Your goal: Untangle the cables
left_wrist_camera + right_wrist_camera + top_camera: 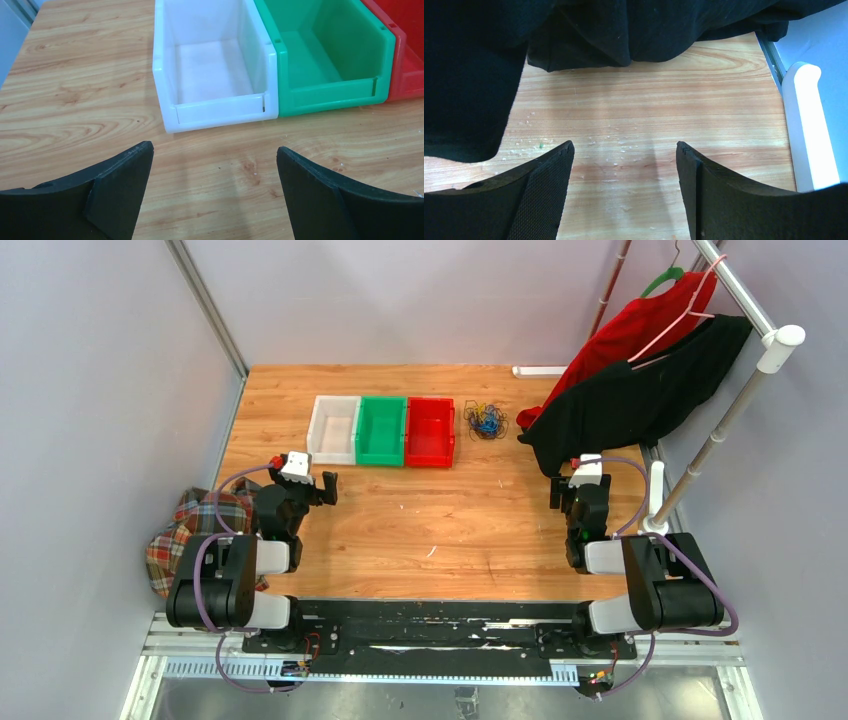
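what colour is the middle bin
The middle bin is green, clearest in the left wrist view.

**Three cameras: one high overview, two low close-ups**

The overhead camera sits high above the near end of the wooden table. It looks down and forward over the whole tabletop, far from everything on it.

The left wrist camera rides just behind the left gripper, low and close to the wood. It faces forward at the white bin, the green bin and a slice of the red bin. The overview shows these same three bins as a small, distant row.

The right wrist camera looks past the right gripper, equally low, at a hanging black garment and the table's right edge. Both also appear in the overview.
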Action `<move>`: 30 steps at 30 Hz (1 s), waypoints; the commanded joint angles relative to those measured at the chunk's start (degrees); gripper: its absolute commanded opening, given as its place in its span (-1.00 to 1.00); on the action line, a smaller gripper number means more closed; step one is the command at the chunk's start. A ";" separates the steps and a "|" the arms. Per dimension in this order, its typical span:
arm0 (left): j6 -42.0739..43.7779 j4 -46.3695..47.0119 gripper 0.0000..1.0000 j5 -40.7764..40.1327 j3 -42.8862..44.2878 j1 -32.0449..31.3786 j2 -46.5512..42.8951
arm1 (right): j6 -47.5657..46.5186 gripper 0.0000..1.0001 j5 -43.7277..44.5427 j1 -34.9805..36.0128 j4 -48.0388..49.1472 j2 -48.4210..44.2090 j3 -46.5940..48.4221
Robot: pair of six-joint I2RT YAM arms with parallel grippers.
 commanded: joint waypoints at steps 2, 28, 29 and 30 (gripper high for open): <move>0.78 0.69 0.96 -0.42 0.00 -0.11 -0.37 | 0.59 0.49 -0.28 -0.95 0.77 0.11 1.08; 1.59 -21.17 0.96 0.00 5.01 1.28 -13.13 | 11.30 0.54 10.22 17.03 -54.50 -19.10 21.58; 2.63 -29.08 0.96 0.16 8.00 1.29 -15.38 | 11.76 0.54 10.56 18.90 -54.25 -20.99 21.35; 3.52 -35.49 0.96 -0.13 10.85 1.28 -17.19 | 12.28 0.54 10.21 20.66 -53.95 -22.74 21.27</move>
